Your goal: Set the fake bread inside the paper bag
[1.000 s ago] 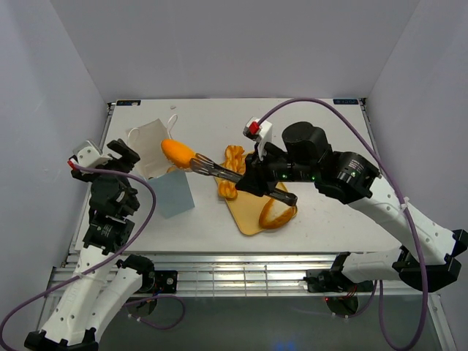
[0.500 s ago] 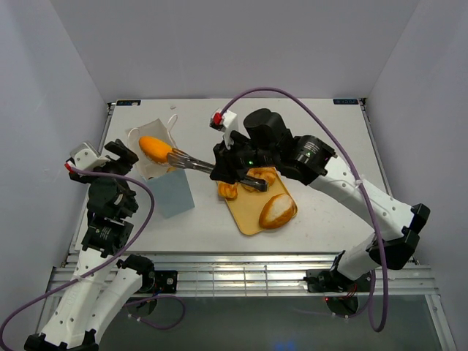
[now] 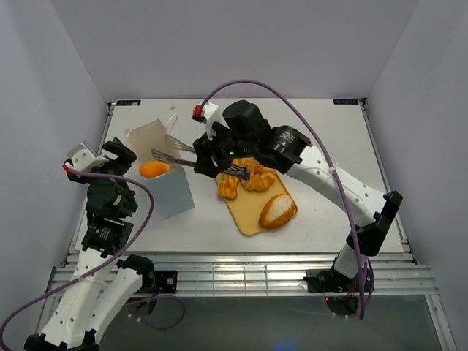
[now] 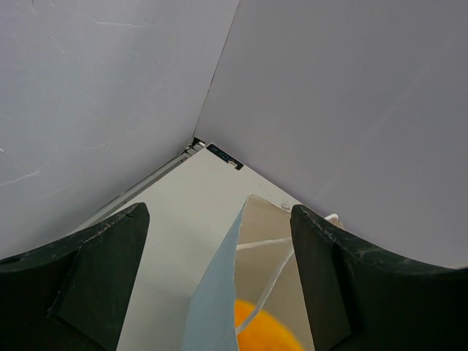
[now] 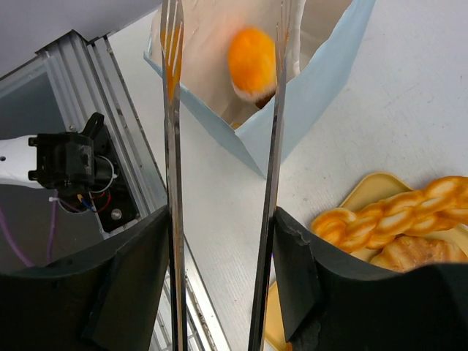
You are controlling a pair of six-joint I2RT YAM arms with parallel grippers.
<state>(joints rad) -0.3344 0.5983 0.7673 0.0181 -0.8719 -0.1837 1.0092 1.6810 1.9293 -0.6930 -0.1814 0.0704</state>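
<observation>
Two jaws, right gripper (image 3: 162, 146): long, fork-like and metallic, spread apart and grasping nothing; they are poised over the open mouth of the paper bag (image 3: 174, 194), and the right wrist view looks down between them into the bag.
Left gripper (image 4: 218, 212): dark pads set wide apart with nothing clamped; in the left wrist view the bag's upper rim runs up between them, but contact with either pad cannot be told.
Orange roll (image 3: 153, 170): one piece of the fake bread, glossy and oval, lying inside the bag below its rim, apart from both right jaws; also seen in the right wrist view (image 5: 252, 62).
Paper bag: boxy, pale-blue outside and whitish inside, standing upright at the left of the table (image 3: 322, 212), mouth open, thin white cord handles at the rim.
Braided twist (image 3: 228, 189): on the left edge of the yellow tray (image 3: 248, 219), partly hidden by the right arm.
Croissant (image 3: 262, 179): on the tray, just beside the twist.
Pale-topped oval roll (image 3: 278, 210): on the tray's near right part.
Yellow tray: flat on the table, near the bag and to its right.
</observation>
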